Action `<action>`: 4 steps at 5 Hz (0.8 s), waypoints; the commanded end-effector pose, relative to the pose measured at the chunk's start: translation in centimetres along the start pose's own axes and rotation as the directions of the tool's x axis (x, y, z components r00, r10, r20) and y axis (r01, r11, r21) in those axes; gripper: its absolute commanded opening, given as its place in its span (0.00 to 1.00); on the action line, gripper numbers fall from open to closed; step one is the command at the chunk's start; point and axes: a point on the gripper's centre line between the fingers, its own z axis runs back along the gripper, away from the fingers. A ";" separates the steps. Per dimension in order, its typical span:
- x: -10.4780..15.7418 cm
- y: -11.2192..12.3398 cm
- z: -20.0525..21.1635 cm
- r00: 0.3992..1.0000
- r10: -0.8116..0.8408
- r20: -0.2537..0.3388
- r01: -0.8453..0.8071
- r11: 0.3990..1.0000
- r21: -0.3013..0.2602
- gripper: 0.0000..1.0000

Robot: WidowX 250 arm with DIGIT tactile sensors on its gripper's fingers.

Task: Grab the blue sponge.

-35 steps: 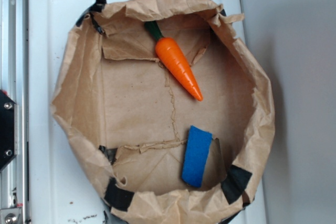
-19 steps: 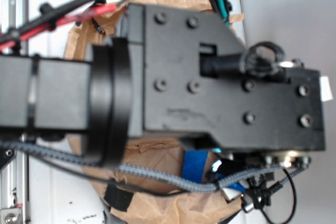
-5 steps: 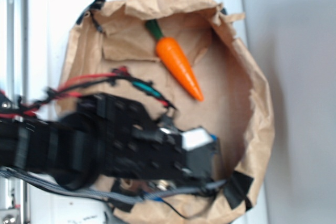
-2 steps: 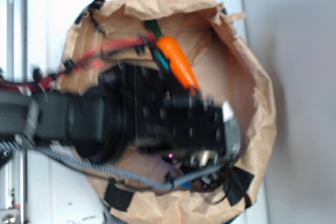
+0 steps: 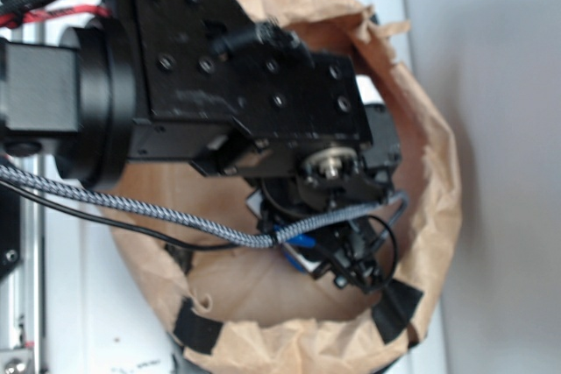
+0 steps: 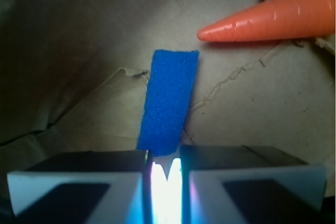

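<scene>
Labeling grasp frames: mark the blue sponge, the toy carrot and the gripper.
blue sponge (image 6: pixel 169 100): wrist view, middle of its top face.
toy carrot (image 6: pixel 273 17): wrist view, middle of the orange body.
gripper (image 6: pixel 164 174): wrist view, narrow gap between the two fingertips, at the sponge's near end.

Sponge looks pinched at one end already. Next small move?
Probably a short straight lift. In the wrist view the gripper looks nearly shut on the near end of the blue sponge, which lies on the paper beyond it; the carrot lies apart. Grip depth is hidden, so go slowly.
</scene>
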 end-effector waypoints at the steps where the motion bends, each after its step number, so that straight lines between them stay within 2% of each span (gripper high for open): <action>1: 0.5 -0.6 -2.1 0.992 -0.017 0.126 0.021 0.999 -0.030 1.00; 2: 1.2 -1.9 -4.3 0.984 -0.007 0.176 0.010 1.000 -0.015 1.00; 3: 2.1 -3.3 -7.0 0.983 -0.005 0.185 -0.001 0.999 0.032 1.00; 4: 2.2 -3.4 -7.9 0.982 0.016 0.189 -0.033 0.996 0.087 0.00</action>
